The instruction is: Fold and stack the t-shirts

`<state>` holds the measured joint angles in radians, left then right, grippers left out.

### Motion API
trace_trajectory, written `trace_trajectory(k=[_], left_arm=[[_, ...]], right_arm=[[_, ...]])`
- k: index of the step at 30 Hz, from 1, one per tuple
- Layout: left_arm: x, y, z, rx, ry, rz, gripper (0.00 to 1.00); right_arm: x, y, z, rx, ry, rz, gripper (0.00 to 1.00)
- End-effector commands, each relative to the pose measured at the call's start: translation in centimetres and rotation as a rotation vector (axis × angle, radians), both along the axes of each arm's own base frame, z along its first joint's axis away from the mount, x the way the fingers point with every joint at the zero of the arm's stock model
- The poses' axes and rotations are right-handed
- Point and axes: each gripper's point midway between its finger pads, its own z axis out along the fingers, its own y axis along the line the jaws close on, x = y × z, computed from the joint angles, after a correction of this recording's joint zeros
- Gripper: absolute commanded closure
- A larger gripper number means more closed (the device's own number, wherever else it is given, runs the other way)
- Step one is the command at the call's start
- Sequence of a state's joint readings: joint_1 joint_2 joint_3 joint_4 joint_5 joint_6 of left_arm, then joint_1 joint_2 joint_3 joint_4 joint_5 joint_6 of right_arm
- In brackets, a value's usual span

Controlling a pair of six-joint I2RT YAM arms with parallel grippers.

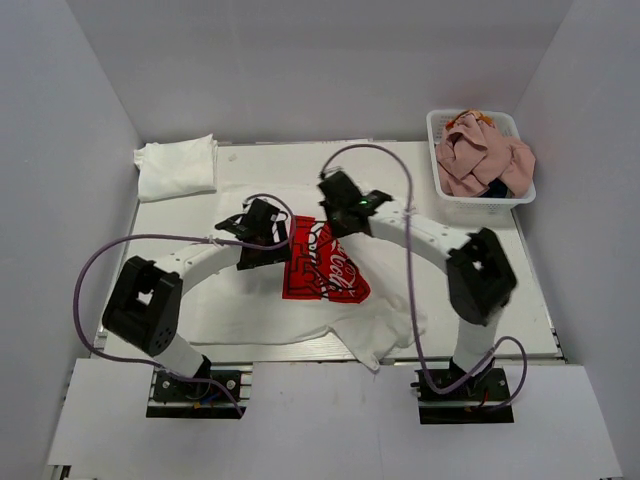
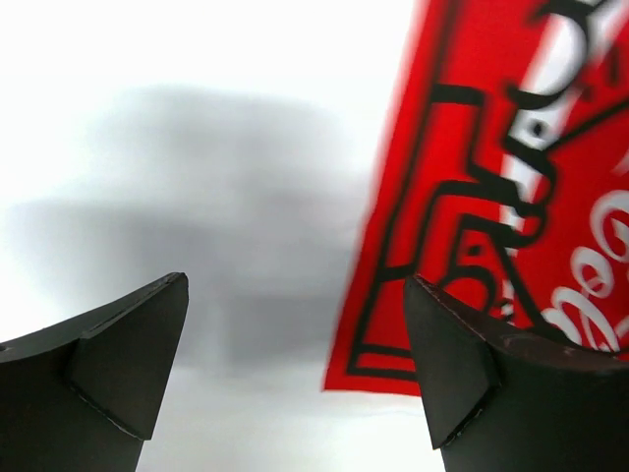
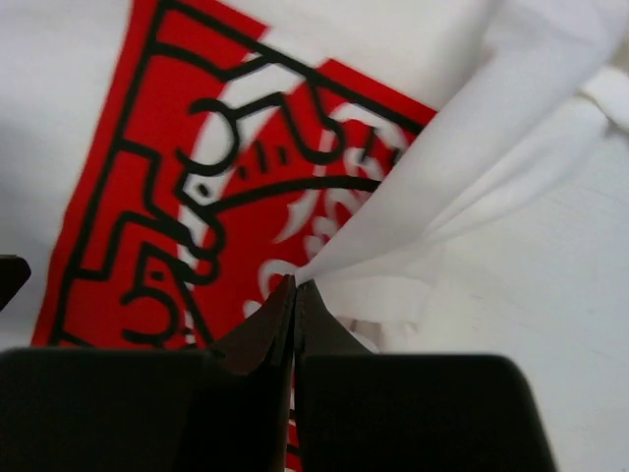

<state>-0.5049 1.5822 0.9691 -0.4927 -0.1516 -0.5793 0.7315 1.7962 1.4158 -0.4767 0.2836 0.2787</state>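
right claw (image 3: 295,287) pinching Coca-Cola shirt (image 1: 330,270) edge, left claw (image 2: 297,285) spread

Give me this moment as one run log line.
stage: folding printed shirt | left gripper: open over it | right gripper: shut on its fold | folded white shirt: far left corner

White cloth t-shirt with a red square Coca-Cola print (image 1: 325,272): lies print-up at the centre of the table (image 1: 280,160). It is rumpled, and one corner reaches past the near edge. A white fold is raised over the print, pinched in the right gripper (image 3: 295,293).

Plain white folded t-shirt (image 1: 176,166): far left corner.

Pink t-shirt (image 1: 480,158) and navy t-shirt (image 1: 497,187): crumpled in the white mesh basket (image 1: 480,205), pink uppermost.
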Motion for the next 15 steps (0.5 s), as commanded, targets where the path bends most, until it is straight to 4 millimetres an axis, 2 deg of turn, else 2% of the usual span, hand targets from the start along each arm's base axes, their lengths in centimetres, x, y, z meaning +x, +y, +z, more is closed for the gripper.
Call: trace_trajectory(k=[1, 2, 3, 4, 5, 6, 7, 8, 9, 10, 12, 13, 14, 15], left_arm=[[-1.7, 4.7, 2.1, 0.106, -0.021, 0.219, 0.0], [-1.9, 5.1, 2.5, 0.114, -0.024, 0.24, 0.0], [-2.4, 5.8, 2.7, 0.121, -0.032, 0.276, 0.0], [-3.0, 6.3, 2.5, 0.135, -0.02, 0.291, 0.0], [-3.3, 6.6, 2.7, 0.14, -0.018, 0.306, 0.0], [-4.1, 7.0, 2.0, 0.159, 0.007, 0.304, 0.0], [-4.1, 6.9, 2.3, 0.146, -0.005, 0.313, 0.0], [-4.4, 7.1, 1.9, 0.154, 0.006, 0.312, 0.0], [-4.3, 6.8, 1.9, 0.139, 0.005, 0.308, 0.0], [-4.1, 6.7, 2.0, 0.134, -0.002, 0.309, 0.0], [-3.4, 6.1, 2.2, 0.105, -0.027, 0.298, 0.0], [-3.2, 6.1, 1.9, 0.113, -0.024, 0.29, 0.0], [-2.9, 6.1, 2.1, 0.118, -0.031, 0.294, 0.0], [-2.6, 6.1, 1.7, 0.131, -0.033, 0.29, 0.0]], right_arm=[[-1.5, 4.6, -1.6, -0.104, 0.024, 0.063, 1.0], [-1.7, 5.5, -2.1, -0.116, 0.03, 0.077, 0.99], [-3.1, 6.5, -5.3, -0.186, 0.087, 0.115, 0.95], [-2.4, 8.2, -4.0, -0.144, 0.066, 0.118, 0.9], [-2.7, 8.8, -4.4, -0.145, 0.079, 0.137, 0.85], [-2.8, 9.3, -5.1, -0.145, 0.091, 0.153, 0.71], [-3.4, 10.5, -4.9, -0.121, 0.087, 0.186, 0.62], [-3.5, 11.0, -4.9, -0.105, 0.083, 0.205, 0.55], [-3.9, 11.0, -4.6, -0.093, 0.081, 0.216, 0.37], [-4.1, 11.6, -3.5, -0.047, 0.066, 0.231, 0.29], [-4.9, 11.3, -3.1, 0.014, 0.076, 0.258, 0.26], [-4.4, 12.2, 0.6, 0.124, 0.009, 0.268, 0.24], [-5.4, 10.6, -1.3, 0.098, 0.042, 0.263, 0.22], [-5.4, 10.4, -0.7, 0.118, 0.031, 0.258, 0.2]])
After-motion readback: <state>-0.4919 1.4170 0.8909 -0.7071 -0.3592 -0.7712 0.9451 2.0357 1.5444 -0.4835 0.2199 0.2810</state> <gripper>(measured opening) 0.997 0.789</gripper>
